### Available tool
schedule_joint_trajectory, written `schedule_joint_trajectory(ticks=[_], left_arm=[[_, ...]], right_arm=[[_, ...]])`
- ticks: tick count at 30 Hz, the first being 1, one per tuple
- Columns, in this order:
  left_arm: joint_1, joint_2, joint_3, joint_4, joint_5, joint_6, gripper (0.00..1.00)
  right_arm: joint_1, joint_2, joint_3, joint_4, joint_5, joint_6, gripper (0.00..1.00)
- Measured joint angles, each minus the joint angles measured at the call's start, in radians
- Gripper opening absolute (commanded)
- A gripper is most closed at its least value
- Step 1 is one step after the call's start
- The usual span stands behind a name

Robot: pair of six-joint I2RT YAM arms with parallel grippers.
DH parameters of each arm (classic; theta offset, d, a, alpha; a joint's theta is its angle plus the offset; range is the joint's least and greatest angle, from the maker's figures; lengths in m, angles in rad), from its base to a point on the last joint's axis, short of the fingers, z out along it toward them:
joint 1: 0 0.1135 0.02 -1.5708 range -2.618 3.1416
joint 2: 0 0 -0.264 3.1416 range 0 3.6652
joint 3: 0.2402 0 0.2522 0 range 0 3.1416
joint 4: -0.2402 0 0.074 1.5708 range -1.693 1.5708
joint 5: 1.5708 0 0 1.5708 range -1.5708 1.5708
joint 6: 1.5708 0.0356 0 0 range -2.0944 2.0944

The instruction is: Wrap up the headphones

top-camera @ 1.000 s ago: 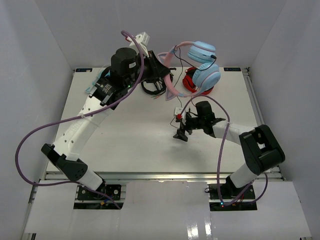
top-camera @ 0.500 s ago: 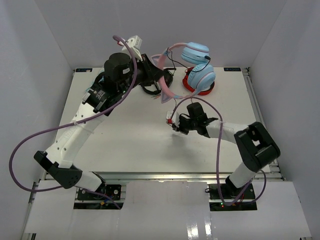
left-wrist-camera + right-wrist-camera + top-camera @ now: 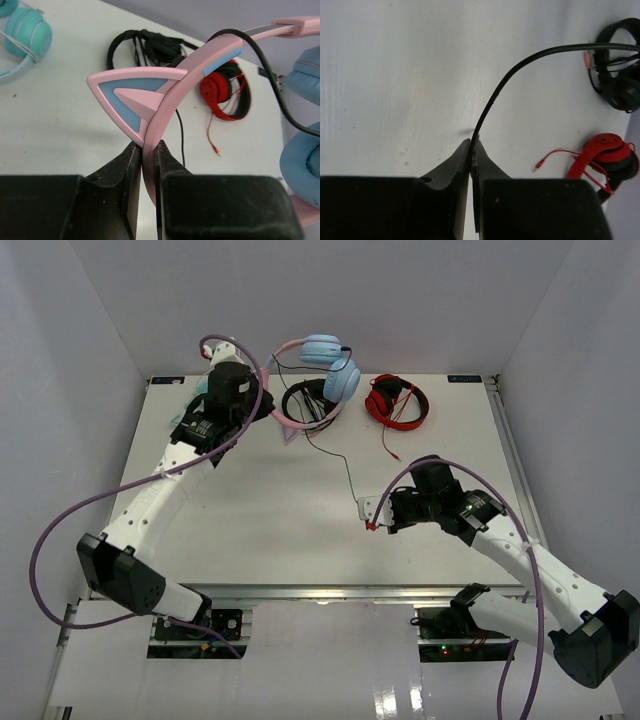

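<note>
So far, only the start of the wrap looks done. The left fingers (image 3: 125, 170) are clenched on the pink cat-ear headband (image 3: 197, 72) of the over-ear headphones with light blue round ear cups (image 3: 335, 368). They pinch it just below one pink-and-blue ear, so the headphones seem to hang off the white surface (image 3: 250, 500), with the cups to the right of those fingers. Beyond the same fingers lie a black pair of headphones (image 3: 155, 47) and a red pair (image 3: 220, 90), and an all-turquoise pair (image 3: 27, 32) sits off to their left; none is involved. The thin black cable (image 3: 346, 465) runs from the cups across to the headband, around it and down to the right fingers (image 3: 455, 162), which are closed tight on it near its free end, well above the surface. A first turn of cable lies around the headband. By that reckoning the task is near its start: both ends are secured, and the rest of the winding, plus tucking the end, is left to do.
</note>
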Motion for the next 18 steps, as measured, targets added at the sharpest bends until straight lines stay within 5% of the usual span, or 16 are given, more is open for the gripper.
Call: schedule_joint_trajectory(ticks=[10, 18], left_arm=[[-0.014, 0.237, -0.071, 0.033, -0.053, 0.071, 0.0], [-0.132, 0.401, -0.076, 0.047, -0.051, 0.17, 0.0]], right_arm=[[-0.044, 0.096, 0.487, -0.137, 0.06, 0.011, 0.08], [-0.044, 0.151, 0.586, -0.093, 0.113, 0.022, 0.08]])
